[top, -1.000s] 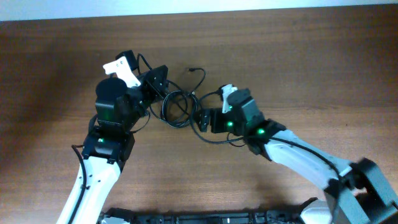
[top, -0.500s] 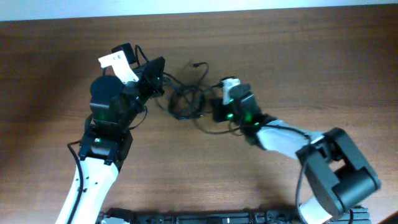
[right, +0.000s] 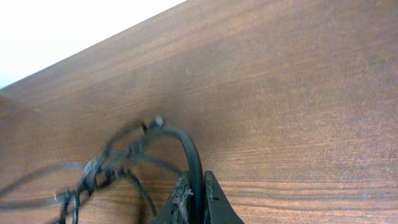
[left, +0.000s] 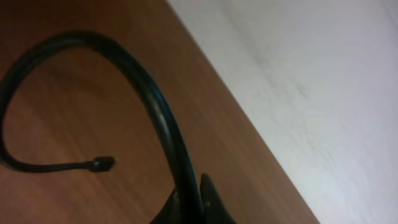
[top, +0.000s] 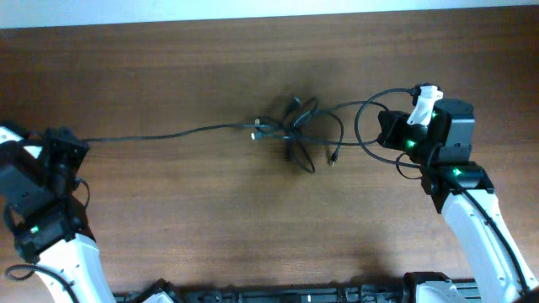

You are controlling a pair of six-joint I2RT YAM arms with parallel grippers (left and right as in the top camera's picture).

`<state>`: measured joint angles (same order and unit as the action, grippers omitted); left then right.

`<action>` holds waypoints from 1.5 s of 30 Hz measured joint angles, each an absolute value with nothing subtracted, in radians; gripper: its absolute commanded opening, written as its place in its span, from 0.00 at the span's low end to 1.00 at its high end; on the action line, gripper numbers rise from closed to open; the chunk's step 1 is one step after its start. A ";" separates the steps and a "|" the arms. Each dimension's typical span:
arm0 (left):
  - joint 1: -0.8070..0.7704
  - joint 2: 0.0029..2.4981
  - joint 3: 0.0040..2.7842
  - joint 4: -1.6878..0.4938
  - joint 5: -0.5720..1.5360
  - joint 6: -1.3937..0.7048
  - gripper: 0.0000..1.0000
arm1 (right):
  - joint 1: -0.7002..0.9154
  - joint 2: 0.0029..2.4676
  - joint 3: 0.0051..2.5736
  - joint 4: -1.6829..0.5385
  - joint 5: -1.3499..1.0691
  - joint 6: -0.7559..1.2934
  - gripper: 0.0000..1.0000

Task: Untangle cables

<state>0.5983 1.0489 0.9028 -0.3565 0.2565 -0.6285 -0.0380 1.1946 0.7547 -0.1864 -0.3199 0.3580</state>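
Left jaws, right jaws each pinch cables point(top: 168, 135); outward pull could cinch the central knot point(top: 290, 130) tighter.

I log the table point(right: 298, 93) ahead of my right gripper point(right: 196, 202) as brown wood, fine straight grain, matt with a faint sheen. The cables point(top: 290, 130) are black; the length pinched in my left gripper point(left: 189, 208) looks a smooth rubbery sheath, slightly glossy on top. Past that gripper, beyond the table edge, a white surface point(left: 311, 93), matt, faintly mottled.
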 measured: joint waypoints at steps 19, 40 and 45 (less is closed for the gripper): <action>0.385 1.327 0.906 -0.246 0.617 -0.632 0.99 | 0.053 1.282 0.754 -0.235 -0.530 0.447 0.04; -0.290 1.370 0.918 -0.741 0.386 -1.190 0.49 | 0.054 1.286 0.754 -0.300 -0.542 0.450 0.04; -0.315 1.484 0.916 -0.683 0.248 -1.197 0.00 | 0.054 1.286 0.756 -0.334 -0.553 0.449 0.04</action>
<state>-0.3145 1.4841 0.9161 -0.6827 0.2481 -1.1973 0.0536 1.2861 0.7555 -0.3344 -0.5533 0.4492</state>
